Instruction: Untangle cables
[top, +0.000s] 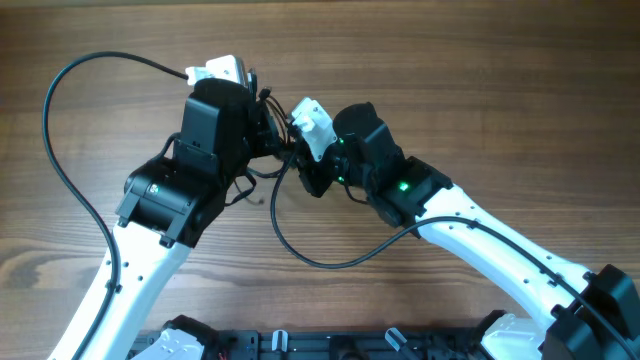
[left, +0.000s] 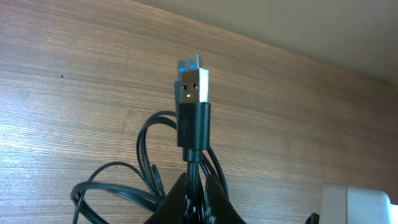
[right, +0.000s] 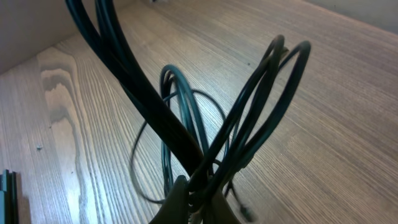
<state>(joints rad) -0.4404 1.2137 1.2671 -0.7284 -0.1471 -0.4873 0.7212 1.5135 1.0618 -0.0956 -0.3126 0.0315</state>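
The cables (top: 283, 160) are thin dark wires bunched between my two grippers above the middle of the wooden table; one loop (top: 320, 255) trails toward the front. My left gripper (left: 200, 198) is shut on a cable just below its USB plug (left: 191, 93), which stands upright with a metal end and blue insert; dark loops (left: 118, 186) hang to its left. My right gripper (right: 198, 202) is shut on several strands of the cables (right: 249, 118), whose loops rise above the fingers. In the overhead view the left gripper (top: 268, 130) and right gripper (top: 305, 170) are close together.
A thicker black arm cable (top: 60, 170) arcs across the left of the wooden table (top: 480, 90). White camera housings (top: 220, 70) sit on both wrists. A black rail (top: 330, 345) runs along the front edge.
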